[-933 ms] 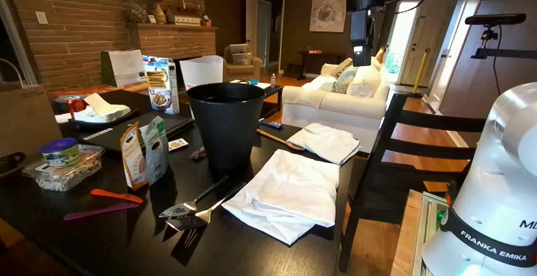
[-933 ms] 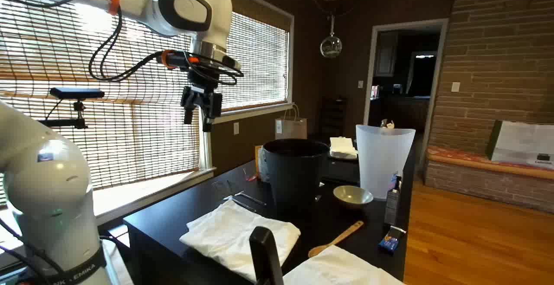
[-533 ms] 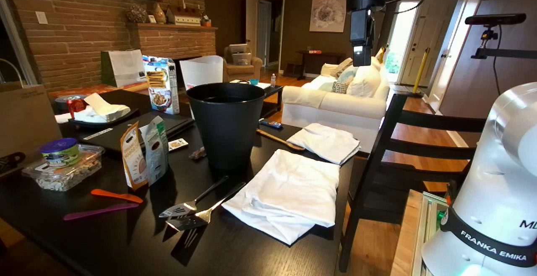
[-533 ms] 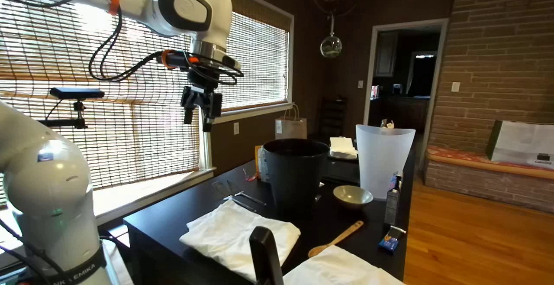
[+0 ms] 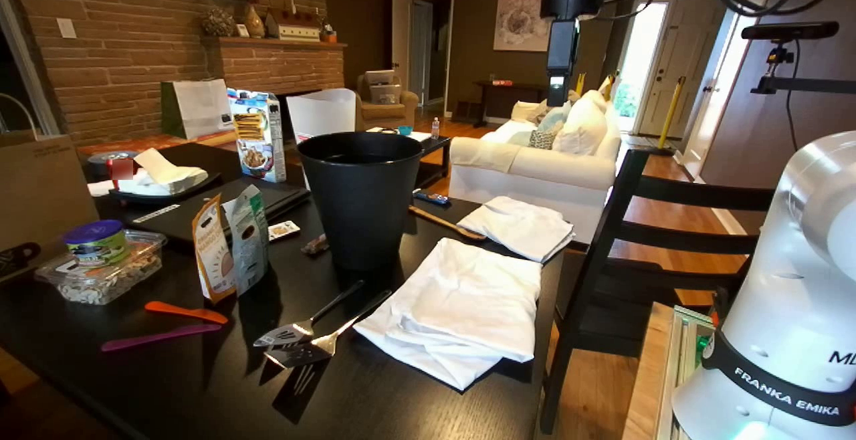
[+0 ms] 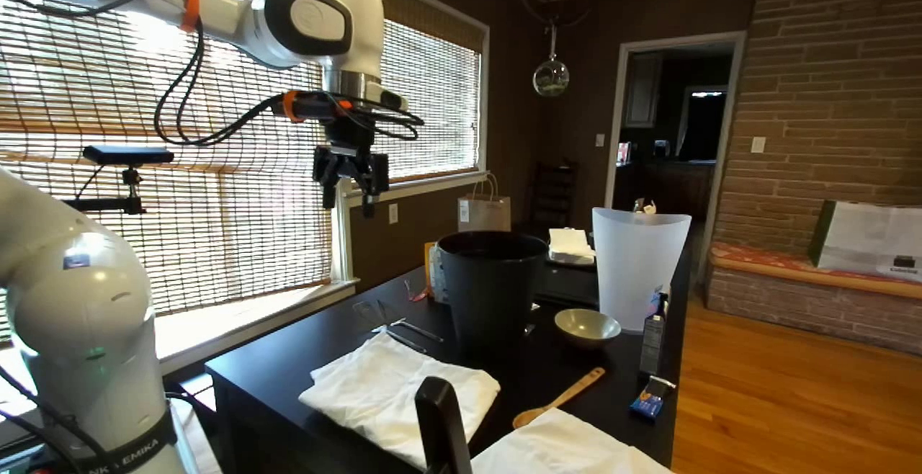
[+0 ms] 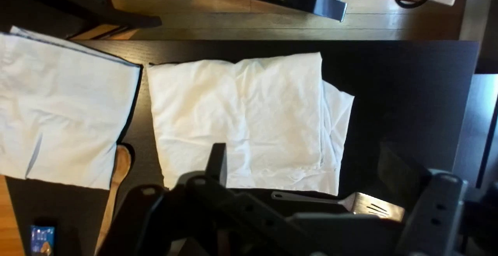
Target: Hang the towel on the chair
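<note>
The towel (image 5: 461, 306), a large white cloth, lies loosely folded and rumpled on the dark table in both exterior views (image 6: 403, 395). In the wrist view the towel (image 7: 241, 120) spreads below the gripper. A second, folded white cloth (image 5: 518, 228) lies beside it. The dark slatted chair (image 5: 689, 238) stands at the table edge; only a post of the chair (image 6: 443, 423) shows in an exterior view. My gripper (image 6: 349, 205) hangs high above the table, fingers pointing down. In the wrist view its fingers (image 7: 307, 164) are wide apart with nothing between them.
A tall black bin (image 5: 358, 206) stands beside the towel. Metal spatulas (image 5: 314, 343) and a wooden spoon (image 6: 560, 398) lie near the cloths. A metal bowl (image 6: 587, 326) and a frosted white bin (image 6: 637, 272) stand farther along. Snack pouches (image 5: 231, 246) stand past the spatulas.
The arm has shifted a little, carrying the open gripper left in an exterior view where it shows edge-on and right where both fingers show. The towel, second cloth and chair have not moved.
</note>
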